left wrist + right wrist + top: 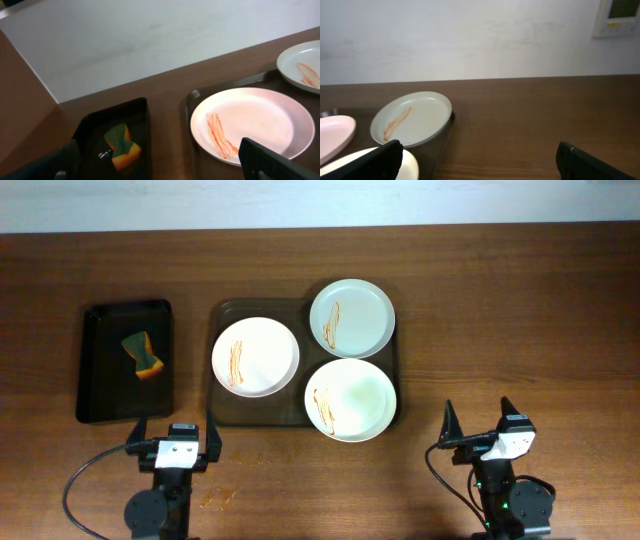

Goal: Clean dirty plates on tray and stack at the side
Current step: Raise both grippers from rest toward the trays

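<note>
Three plates lie on the brown tray [222,410]: a white one at the left [255,356], a pale-green one at the back right [351,318] and a white one at the front right [351,399]. Each bears orange-brown sauce streaks. My left gripper [173,437] is open and empty near the table's front edge, in front of the tray's left corner. My right gripper [478,423] is open and empty at the front right, right of the tray. The left wrist view shows the left plate [250,122]; the right wrist view shows the pale-green plate [412,120].
A smaller black tray [100,395] at the left holds a green and orange sponge [142,354], which also shows in the left wrist view [121,145]. A sauce smear [218,498] marks the table near the left arm's base.
</note>
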{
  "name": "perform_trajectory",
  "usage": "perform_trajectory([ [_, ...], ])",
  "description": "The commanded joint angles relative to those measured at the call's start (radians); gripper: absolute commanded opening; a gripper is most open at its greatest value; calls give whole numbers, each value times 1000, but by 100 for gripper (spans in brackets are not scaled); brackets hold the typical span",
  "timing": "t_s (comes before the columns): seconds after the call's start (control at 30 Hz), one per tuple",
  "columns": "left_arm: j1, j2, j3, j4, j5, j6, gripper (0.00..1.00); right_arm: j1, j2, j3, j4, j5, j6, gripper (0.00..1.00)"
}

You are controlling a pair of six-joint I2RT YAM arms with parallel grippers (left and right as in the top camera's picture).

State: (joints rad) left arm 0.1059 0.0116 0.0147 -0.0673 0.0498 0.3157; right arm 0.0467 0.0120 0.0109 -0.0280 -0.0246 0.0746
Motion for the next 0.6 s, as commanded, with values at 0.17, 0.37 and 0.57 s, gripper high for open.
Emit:
perform_trajectory([
  [0.17, -1, 111, 169, 99, 71, -173, 99, 5, 76, 185, 6, -51, 0, 98],
  [0.37, -1, 587, 584, 119, 71, -173, 99, 5, 504, 563, -17, -60, -19, 98],
  [0.57, 0, 1201, 1199, -264, 182, -172, 99, 5, 1010, 1061, -365, -196, -19, 98],
])
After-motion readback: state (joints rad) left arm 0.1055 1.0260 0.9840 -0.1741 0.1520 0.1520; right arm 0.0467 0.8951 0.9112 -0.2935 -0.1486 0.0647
